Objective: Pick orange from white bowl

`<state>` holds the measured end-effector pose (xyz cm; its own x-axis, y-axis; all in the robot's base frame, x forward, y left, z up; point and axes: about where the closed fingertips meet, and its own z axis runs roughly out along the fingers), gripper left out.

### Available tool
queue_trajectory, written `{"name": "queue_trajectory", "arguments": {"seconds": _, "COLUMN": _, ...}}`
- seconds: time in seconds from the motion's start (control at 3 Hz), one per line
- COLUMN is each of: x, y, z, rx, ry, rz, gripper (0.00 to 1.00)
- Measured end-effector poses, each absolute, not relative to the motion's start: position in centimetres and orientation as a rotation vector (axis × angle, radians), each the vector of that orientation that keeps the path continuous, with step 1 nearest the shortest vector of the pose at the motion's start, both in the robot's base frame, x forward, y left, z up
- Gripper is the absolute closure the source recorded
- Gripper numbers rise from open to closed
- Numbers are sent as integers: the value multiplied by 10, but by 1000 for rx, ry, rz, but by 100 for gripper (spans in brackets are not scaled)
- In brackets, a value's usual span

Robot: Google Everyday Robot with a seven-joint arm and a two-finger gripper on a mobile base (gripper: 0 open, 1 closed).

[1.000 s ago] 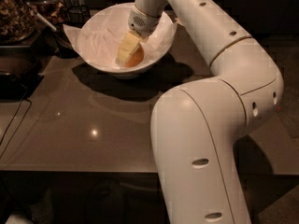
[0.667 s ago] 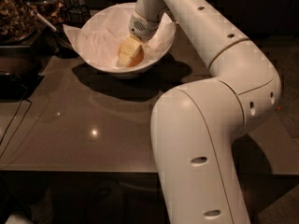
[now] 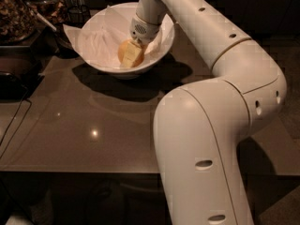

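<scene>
The white bowl [image 3: 117, 72] stands at the back of the dark counter, lined with crumpled white paper [image 3: 91, 39]. The orange [image 3: 124, 52], pale orange-yellow, lies in the bottom of the bowl, right of its middle. My gripper [image 3: 131, 55] reaches down into the bowl from the upper right and sits right at the orange, covering its middle. The wrist [image 3: 143, 27] hangs above the bowl's right half.
Dark containers of dried goods [image 3: 16, 13] stand at the back left, with a scoop handle [image 3: 47, 21] next to the bowl. A cable [image 3: 11, 125] runs along the counter's left edge. My white arm [image 3: 211, 125] fills the right foreground above the glossy counter [image 3: 84, 125].
The wrist has shifted down over the orange. The orange and the bowl stay where they were.
</scene>
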<state>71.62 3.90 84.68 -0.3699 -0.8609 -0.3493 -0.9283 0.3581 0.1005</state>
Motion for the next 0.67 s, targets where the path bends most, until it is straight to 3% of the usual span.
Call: {"name": "queue_trajectory", "arguments": {"seconds": 0.67, "x": 716, "y": 39, "z": 850, "rx": -1604, "ry": 2384, "rz": 414, "gripper": 90}}
